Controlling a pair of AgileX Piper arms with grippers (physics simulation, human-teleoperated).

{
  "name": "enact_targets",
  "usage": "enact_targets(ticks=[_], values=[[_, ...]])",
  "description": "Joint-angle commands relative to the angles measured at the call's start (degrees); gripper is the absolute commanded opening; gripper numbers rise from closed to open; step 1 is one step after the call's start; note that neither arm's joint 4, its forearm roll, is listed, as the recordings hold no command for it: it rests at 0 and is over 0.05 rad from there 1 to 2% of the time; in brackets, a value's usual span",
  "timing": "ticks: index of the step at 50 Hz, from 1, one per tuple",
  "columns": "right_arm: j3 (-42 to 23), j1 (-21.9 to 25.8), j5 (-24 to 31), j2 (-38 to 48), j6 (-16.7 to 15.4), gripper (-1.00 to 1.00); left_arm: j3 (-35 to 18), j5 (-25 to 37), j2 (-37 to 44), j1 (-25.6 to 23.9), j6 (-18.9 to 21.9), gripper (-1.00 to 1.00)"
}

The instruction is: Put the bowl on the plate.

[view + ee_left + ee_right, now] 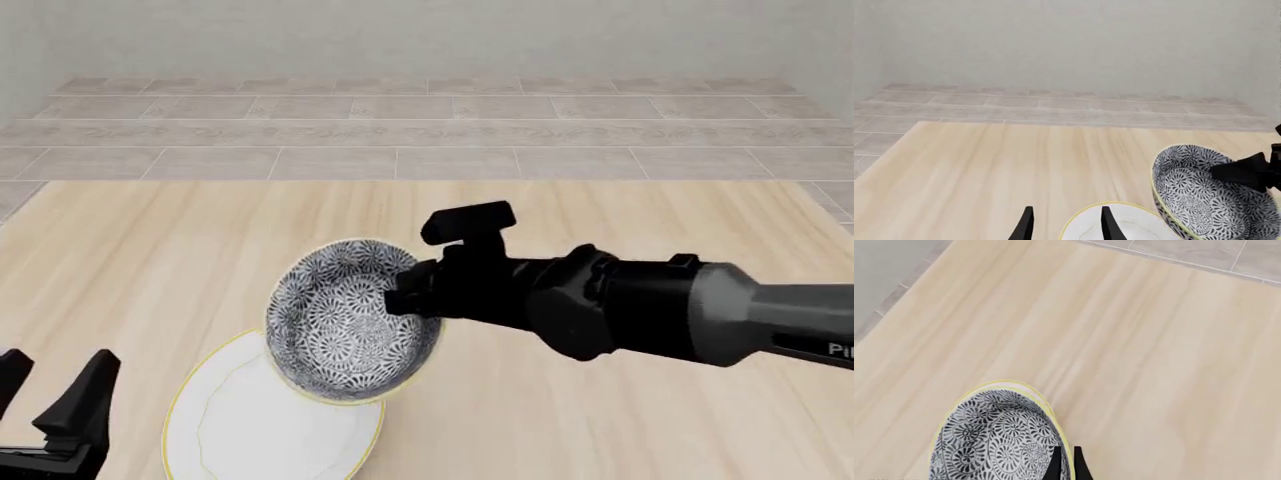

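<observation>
The black-and-white patterned bowl (350, 322) hangs tilted above the table, its opening turned toward the camera, over the far edge of the white gold-rimmed plate (254, 425). My right gripper (404, 296) is shut on the bowl's right rim, seen up close in the right wrist view, where the gripper (1065, 464) pinches the bowl (991, 440). The left wrist view shows the bowl (1201, 197) beside the plate (1134, 225). My left gripper (56, 385) stands open at the front left, empty, left of the plate; in its wrist view the gripper (1066, 225) frames the plate's near edge.
The light wooden table (627, 420) stretches to a grey tiled floor (427, 130) behind. The right arm (667, 310) crosses in from the right above the table's middle.
</observation>
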Motion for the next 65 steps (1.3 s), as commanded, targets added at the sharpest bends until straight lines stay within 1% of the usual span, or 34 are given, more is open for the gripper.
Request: enact_targets(ticks=[1, 9, 18, 23, 29, 39, 55, 65], values=[[-0.77, 1.99, -1.58, 1.52, 1.98, -1.00, -0.05, 0.23, 0.01, 0.04, -0.09, 1.00], [-2.34, 2.56, -1.39, 2.43, 2.04, -1.00, -0.04, 0.16, 0.01, 0.01, -0.14, 1.00], [-4.80, 4.08, -1.63, 4.88, 3.07, -1.00, -0.03, 0.38, 0.01, -0.03, -0.19, 1.00], [-6.29, 4.51, -1.04, 5.89, 2.55, -1.00, 0.00, 0.31, 0.00, -0.11, -0.20, 1.00], [-7.58, 5.64, -0.91, 7.29, 2.65, -1.00, 0.00, 0.25, 0.00, -0.10, -0.10, 1.00], [-7.57, 7.37, -1.64, 8.23, 3.48, -1.00, 0.00, 0.34, 0.00, -0.06, -0.06, 1.00], [-7.40, 10.16, -2.24, 9.86, 3.61, -1.00, 0.00, 0.43, 0.00, -0.34, -0.11, 1.00], [-7.14, 11.77, -3.80, 11.84, 4.60, -1.00, -0.01, 0.44, 0.00, -0.35, -0.10, 1.00]])
